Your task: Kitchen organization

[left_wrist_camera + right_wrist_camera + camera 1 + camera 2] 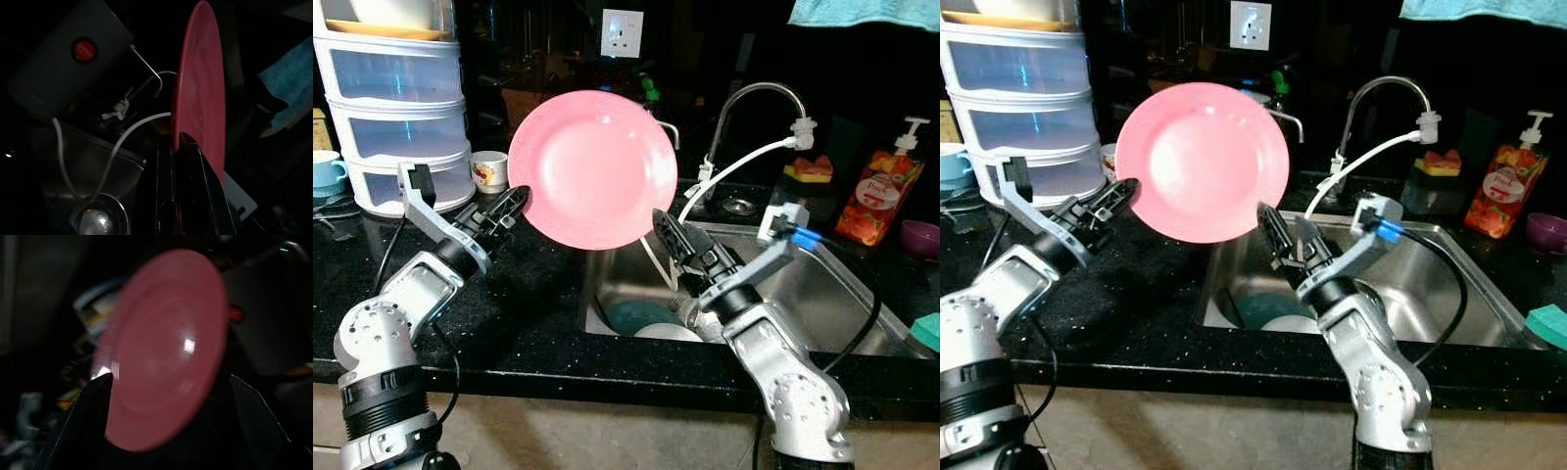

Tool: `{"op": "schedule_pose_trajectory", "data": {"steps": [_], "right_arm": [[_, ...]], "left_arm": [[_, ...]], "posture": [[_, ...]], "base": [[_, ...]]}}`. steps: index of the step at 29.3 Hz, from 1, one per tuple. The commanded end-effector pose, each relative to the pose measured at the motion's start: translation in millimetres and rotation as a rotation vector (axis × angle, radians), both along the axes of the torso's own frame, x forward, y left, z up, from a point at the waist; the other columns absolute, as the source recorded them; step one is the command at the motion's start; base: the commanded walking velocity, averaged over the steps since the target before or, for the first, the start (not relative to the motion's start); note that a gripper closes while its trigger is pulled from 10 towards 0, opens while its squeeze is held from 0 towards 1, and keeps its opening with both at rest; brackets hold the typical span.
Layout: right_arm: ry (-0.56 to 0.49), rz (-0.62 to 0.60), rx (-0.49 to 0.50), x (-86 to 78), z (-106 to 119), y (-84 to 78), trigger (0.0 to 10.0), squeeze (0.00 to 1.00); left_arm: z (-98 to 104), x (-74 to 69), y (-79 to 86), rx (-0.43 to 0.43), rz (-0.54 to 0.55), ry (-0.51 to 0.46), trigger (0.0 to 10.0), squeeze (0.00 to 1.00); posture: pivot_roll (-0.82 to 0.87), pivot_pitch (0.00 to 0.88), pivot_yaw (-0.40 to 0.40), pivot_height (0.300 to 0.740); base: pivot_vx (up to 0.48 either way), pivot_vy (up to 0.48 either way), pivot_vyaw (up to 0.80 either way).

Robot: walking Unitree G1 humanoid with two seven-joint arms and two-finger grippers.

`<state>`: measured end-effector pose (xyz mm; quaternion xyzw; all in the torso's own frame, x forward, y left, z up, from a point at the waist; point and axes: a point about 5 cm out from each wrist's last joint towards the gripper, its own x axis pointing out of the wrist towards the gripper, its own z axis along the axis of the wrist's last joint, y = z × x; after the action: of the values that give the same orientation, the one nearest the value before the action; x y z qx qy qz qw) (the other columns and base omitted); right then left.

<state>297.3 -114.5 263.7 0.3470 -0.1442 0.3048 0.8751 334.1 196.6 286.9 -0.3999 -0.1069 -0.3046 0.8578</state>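
Overhead, one pink plate (592,168) pinched by left gripper (516,201) fingers.

No legible text; soap bottle (878,195) label and mug (490,170) print too small to read.

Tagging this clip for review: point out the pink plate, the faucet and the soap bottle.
pink plate (592,166), left eye view, centre of its face.
faucet (759,91), left eye view, top of its curved spout.
soap bottle (881,191), left eye view, its orange label.
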Motion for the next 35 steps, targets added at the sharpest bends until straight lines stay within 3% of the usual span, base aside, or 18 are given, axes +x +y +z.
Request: {"op": "schedule_pose_trajectory", "data": {"steps": [1,10,13,17,19,20,21,23,24,29,35], "right_arm": [[-0.027,0.029,0.026,-5.6,4,-1.6,10.0,0.00],[0.016,0.076,-0.004,-7.5,0,0.2,10.0,0.00],[0.035,0.070,-0.009,-5.9,-3,-1.5,10.0,0.00],[0.050,0.041,-0.014,-4.5,-5,-7.0,10.0,0.00],[0.046,-0.011,-0.021,-4.0,-5,-21.0,10.0,0.00],[0.046,-0.011,-0.021,-4.0,-5,-21.0,10.0,0.00],[0.052,-0.049,-0.025,-3.1,-7,-30.1,10.0,0.00],[0.057,-0.062,-0.026,-2.7,-7,-33.3,10.0,0.00],[0.076,-0.104,-0.032,-0.8,-11,-42.9,10.0,0.00],[0.096,-0.123,-0.045,0.1,-16,-47.0,10.0,0.00],[0.117,-0.086,-0.042,0.6,-20,-34.8,10.0,0.00]], "left_arm": [[0,-3.2,-4.8,0.007,-0.038,-0.021,10.0,0.00],[-9,-16.0,-32.5,0.090,-0.203,-0.063,10.0,0.00],[-9,-16.5,-36.8,0.096,-0.209,-0.067,10.0,0.00],[-7,-8.8,-29.1,0.079,-0.098,-0.048,10.0,0.00],[-4,0.5,-9.1,0.039,0.063,-0.027,10.0,0.00],[-4,0.5,-9.1,0.039,0.063,-0.027,10.0,0.00],[-2,4.9,3.9,-0.002,0.150,-0.013,10.0,0.00],[-2,5.9,7.7,-0.017,0.171,-0.009,10.0,0.00],[-3,6.4,10.4,-0.028,0.183,-0.004,10.0,0.00],[-2,2.0,-0.1,-0.001,0.115,-0.031,10.0,0.00],[-5,-3.7,-24.3,0.026,-0.024,-0.053,10.0,0.00]], "posture": [[0.10,0.000,-0.092,0.740],[0.10,0.000,-0.089,0.740],[0.10,0.000,-0.089,0.740],[0.11,0.000,-0.092,0.740],[0.11,0.000,-0.092,0.740],[0.11,0.000,-0.092,0.740],[0.10,0.000,-0.092,0.740],[0.10,0.000,-0.092,0.740],[0.10,0.000,-0.091,0.740],[0.10,0.000,-0.088,0.740],[0.10,0.000,-0.084,0.740]], "base": [[0.000,0.000,0.00],[0.000,0.000,0.00],[0.000,0.000,0.00],[0.000,0.000,0.00],[0.000,0.000,0.00],[0.000,0.000,0.00],[0.000,0.000,0.00],[0.000,0.000,0.00],[0.000,0.000,0.00],[0.000,0.000,0.00],[0.000,0.000,0.00]]}}
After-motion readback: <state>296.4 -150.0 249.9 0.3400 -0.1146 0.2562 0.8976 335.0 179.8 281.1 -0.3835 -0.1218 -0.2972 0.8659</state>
